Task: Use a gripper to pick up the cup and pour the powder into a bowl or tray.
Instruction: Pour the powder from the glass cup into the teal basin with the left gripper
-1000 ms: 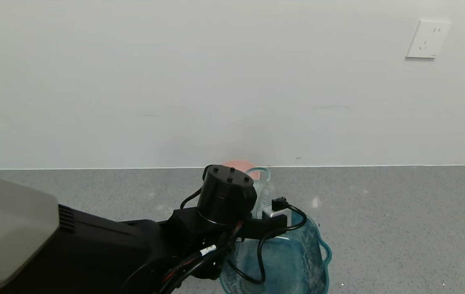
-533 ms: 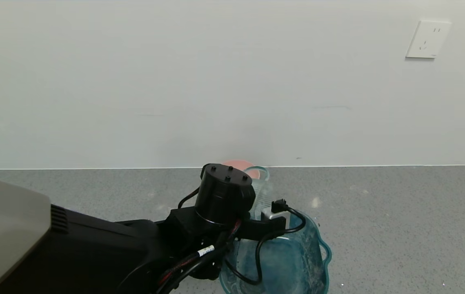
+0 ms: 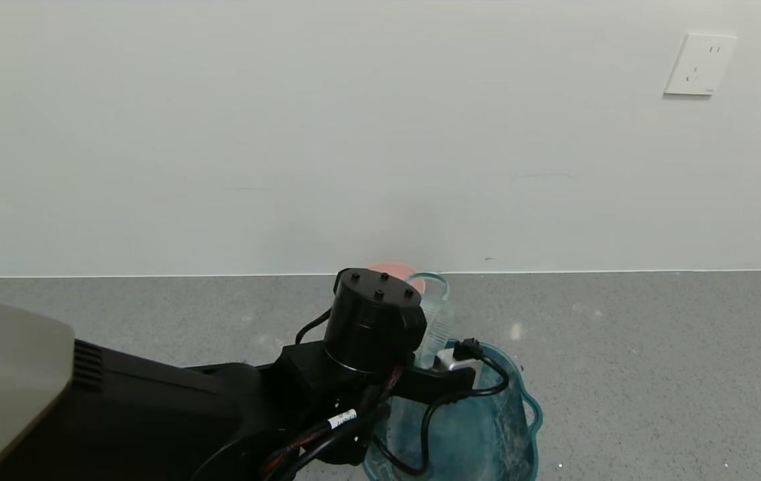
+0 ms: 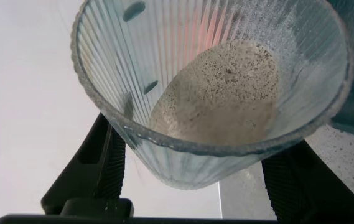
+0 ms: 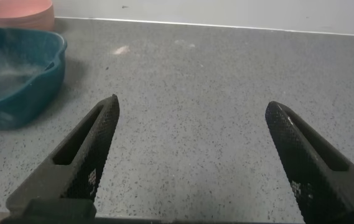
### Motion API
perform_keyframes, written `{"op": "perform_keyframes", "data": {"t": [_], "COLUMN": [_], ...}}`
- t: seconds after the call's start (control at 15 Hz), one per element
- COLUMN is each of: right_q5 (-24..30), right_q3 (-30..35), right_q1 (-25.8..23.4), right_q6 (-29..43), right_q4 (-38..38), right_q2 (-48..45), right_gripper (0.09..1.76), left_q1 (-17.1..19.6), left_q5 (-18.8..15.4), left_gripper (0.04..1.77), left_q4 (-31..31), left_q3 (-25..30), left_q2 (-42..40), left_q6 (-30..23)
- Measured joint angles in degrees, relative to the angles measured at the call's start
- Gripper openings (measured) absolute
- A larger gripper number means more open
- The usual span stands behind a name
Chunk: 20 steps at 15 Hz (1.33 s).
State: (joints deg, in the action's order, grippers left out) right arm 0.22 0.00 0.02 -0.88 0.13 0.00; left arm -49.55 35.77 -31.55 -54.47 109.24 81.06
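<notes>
My left gripper [image 3: 428, 342] is shut on the cup [image 3: 435, 312], a clear ribbed tumbler held above the far edge of the teal basin [image 3: 510, 427]. The black wrist hides most of the fingers in the head view. In the left wrist view the cup [image 4: 133, 74] sits tilted between the two black fingers [image 4: 105, 168], with the beige-grey powder [image 4: 226, 87] lying inside against its lower wall. The left gripper [image 4: 208, 180] grips it near the base. My right gripper [image 5: 192, 112] is open and empty over bare counter, away from the basin [image 5: 15, 81].
A small pink bowl [image 3: 397, 272] stands behind the cup by the wall; it also shows in the right wrist view [image 5: 18, 12]. The grey speckled counter [image 3: 654, 374] stretches to the right. A wall socket [image 3: 699, 64] is high on the right.
The left wrist has turned slightly over the basin, and the cup has turned with it. The cup stays gripped.
</notes>
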Motion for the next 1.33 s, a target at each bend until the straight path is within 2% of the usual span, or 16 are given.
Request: {"op": "perform_keyframes", "data": {"t": [0.6,0.8,1.33], "right_q5": [0.0,0.0,0.0], "right_q3": [0.0,0.0,0.0], "right_q1": [0.0,0.0,0.0], "right_q6": [0.0,0.0,0.0], "right_q4": [0.0,0.0,0.0], "right_q2": [0.0,0.0,0.0], "right_gripper": [1.71,1.71,1.71], "left_q1": [-2.3,-3.1,-4.8], "left_q5": [3.6,5.9,8.4], "left_gripper": [1.26,1.26,1.26], "left_q4": [0.7,0.4,1.0], "left_q3": [0.6,0.6,0.2], "left_q2": [-0.1,-0.1,-0.3], "left_q6": [6.8,8.6,12.9]}}
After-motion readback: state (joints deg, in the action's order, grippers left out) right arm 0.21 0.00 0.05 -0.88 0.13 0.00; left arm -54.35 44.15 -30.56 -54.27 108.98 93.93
